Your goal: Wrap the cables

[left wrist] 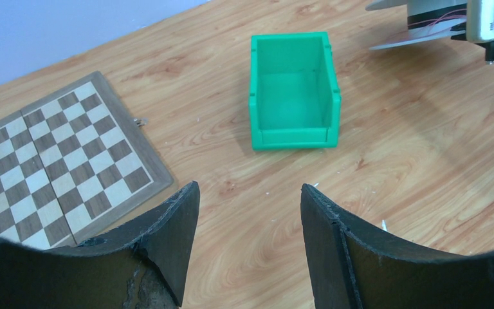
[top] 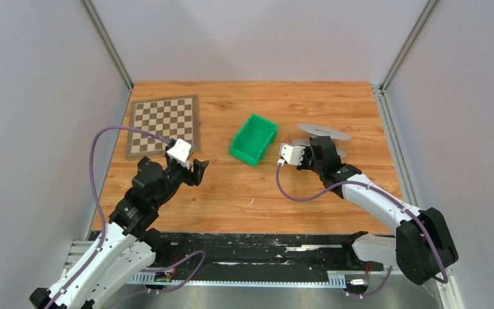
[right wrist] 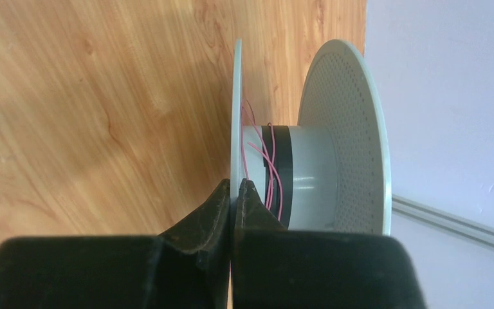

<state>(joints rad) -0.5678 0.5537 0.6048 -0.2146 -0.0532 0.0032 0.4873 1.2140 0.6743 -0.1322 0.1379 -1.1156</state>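
Right gripper [right wrist: 235, 188] pinching spool [right wrist: 347, 129] disc | left gripper [left wrist: 251, 196] parted, empty | cables [right wrist: 262, 154] thin pink, loose on hub

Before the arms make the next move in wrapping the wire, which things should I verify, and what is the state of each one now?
1. Right gripper shut on one disc of the spool: ok.
2. Left gripper open and empty: ok.
3. Wire wound snugly on the spool: not ok, thin pink loops hang loose.
4. Free end of the wire located: cannot tell.
5. Green bin apart from the left gripper: ok.
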